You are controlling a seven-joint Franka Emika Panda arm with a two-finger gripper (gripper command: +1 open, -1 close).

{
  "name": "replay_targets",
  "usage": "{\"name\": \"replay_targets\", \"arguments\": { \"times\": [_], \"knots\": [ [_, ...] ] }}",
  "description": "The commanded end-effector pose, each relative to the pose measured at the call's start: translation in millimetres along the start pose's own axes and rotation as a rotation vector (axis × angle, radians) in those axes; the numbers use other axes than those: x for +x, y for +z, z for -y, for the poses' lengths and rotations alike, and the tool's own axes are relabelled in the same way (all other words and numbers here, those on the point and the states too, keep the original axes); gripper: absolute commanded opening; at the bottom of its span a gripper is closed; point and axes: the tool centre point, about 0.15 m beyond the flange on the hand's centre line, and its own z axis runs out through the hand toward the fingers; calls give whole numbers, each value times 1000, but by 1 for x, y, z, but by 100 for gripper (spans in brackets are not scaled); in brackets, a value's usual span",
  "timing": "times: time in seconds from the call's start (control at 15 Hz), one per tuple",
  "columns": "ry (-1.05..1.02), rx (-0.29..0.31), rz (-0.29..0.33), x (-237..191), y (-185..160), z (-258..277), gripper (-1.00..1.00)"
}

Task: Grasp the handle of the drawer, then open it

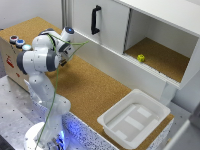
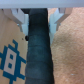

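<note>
1. Cork counter (image 1: 95, 87) carries a white tray (image 1: 134, 117); the sliding door with its black handle (image 1: 95, 20) stands behind, seen only in the exterior view.
2. Wrist view shows the hand (image 2: 40, 25), fingers (image 2: 21, 19) apart, astride a dark bar (image 2: 39, 50).

A speckled, matt cork-like surface covers the worktop (image 1: 95, 92), which carries a smooth white plastic tray (image 1: 134, 119) with a soft sheen just beside its edge. Behind the worktop, the sliding door shows a flat, smooth white panel finish bearing a glossy black handle (image 1: 95, 20). The arm (image 1: 42, 60) near the worktop wears glossy white plastic shells.
</note>
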Motion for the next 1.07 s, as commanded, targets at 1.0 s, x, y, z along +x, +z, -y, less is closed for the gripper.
{"name": "replay_targets", "arguments": {
  "times": [1.0],
  "knots": [
    [-110, 43, 75, 49, -33, -131, -100]
  ]
}}
